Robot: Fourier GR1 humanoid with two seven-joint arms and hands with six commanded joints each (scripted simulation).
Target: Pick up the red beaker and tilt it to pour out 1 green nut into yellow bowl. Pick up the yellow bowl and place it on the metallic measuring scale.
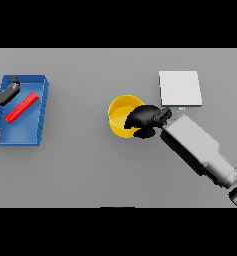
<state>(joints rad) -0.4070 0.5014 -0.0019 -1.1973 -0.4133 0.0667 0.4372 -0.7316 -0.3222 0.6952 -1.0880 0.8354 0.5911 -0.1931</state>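
The yellow bowl (121,118) sits on the grey table (80,165) a little right of centre, upright, its open mouth facing up. The right hand (146,121) is at the bowl's right rim, its dark fingers curled over the edge and reaching into the bowl, so it looks to have the rim in its grasp; the bowl still appears to rest on the table, though I cannot tell whether it is lifted at all. The right arm (200,150) runs in from the lower right corner, white and grey, angled up toward the bowl. Just beyond the hand, to the upper right, lies the metallic measuring scale (180,88), a pale square plate, near the bowl but apart from it. Far over on the left is a blue tray (42,107), and in it a red bar-shaped thing, which seems to be the red beaker (21,108), lying on its side and slanted from lower left to upper right. The left hand (7,93) hovers at the tray's upper left corner, close to the red beaker's upper end; I cannot tell whether its fingers are spread or closed. I can see no green nut from here.
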